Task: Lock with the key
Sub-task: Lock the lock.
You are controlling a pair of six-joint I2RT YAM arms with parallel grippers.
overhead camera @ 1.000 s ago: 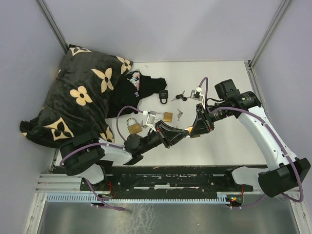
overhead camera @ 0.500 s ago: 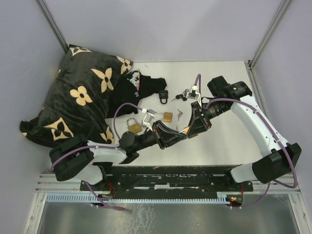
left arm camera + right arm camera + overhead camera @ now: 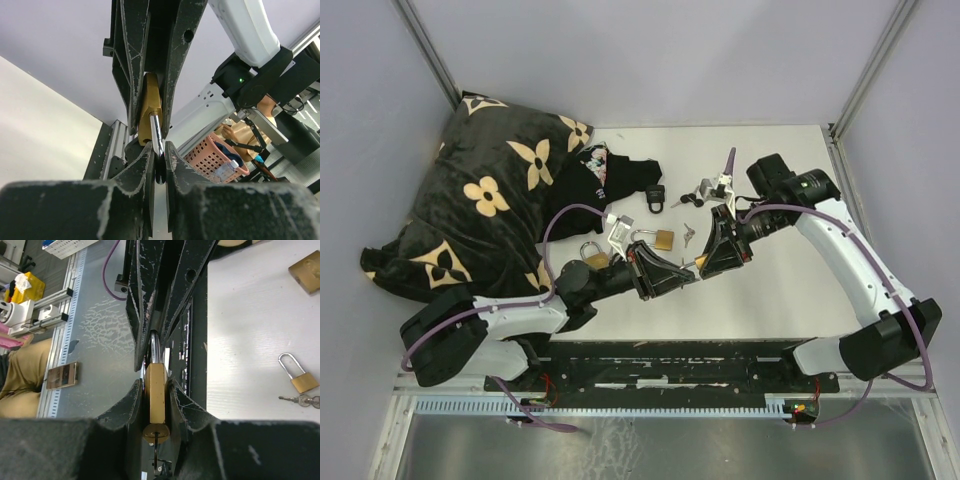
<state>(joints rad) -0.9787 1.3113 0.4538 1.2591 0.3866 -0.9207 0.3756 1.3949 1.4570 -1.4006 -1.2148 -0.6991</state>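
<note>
Locking of padlock (image 3: 699, 261) over mid-table. Top view: left gripper (image 3: 686, 266) and right gripper (image 3: 707, 260) stay nose to nose; joined pair has drifted slightly left vs. a moment ago, so both grips persist, locking prob. unfinished. Left wrist: own fingers (image 3: 141, 170) clench steel shackle (image 3: 156, 134). Right wrist: own fingers (image 3: 131, 409) clamp brass body; only here shows thin key (image 3: 156, 447), apparently in base, plus spare padlock (image 3: 298, 375) on table (image 3: 242, 340).

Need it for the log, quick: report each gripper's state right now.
Left gripper: closed on the shackle of the brass padlock.
Right gripper: closed on the same padlock's body.
</note>
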